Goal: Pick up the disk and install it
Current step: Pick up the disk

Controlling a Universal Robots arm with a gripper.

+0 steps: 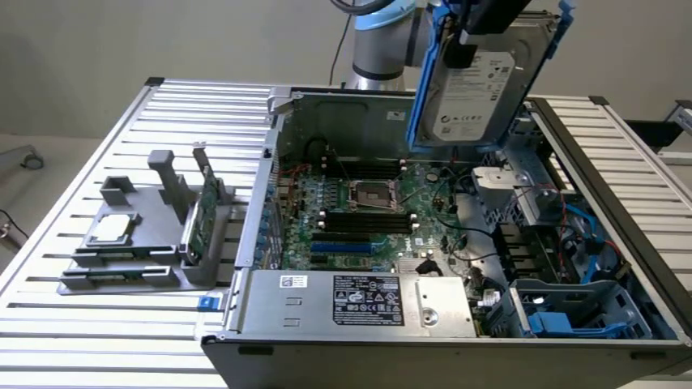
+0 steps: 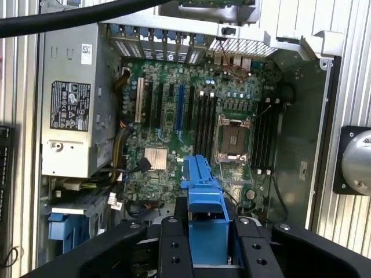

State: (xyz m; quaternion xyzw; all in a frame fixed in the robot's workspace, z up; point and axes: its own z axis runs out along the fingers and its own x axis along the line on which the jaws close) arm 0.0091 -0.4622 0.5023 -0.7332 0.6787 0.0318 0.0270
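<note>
The disk, a silver-grey drive with a white label and a blue carrier frame, hangs nearly upright above the far end of the open computer case. My gripper is shut on its upper part. In the wrist view the blue carrier sticks out between my two black fingers, with the motherboard well beyond it. The disk touches nothing in the case.
Inside the case lie the motherboard, a grey power supply at the near end and a blue drive bay at the exterior view's right. A grey fixture on the slatted table holds a silver chip and an upright green card.
</note>
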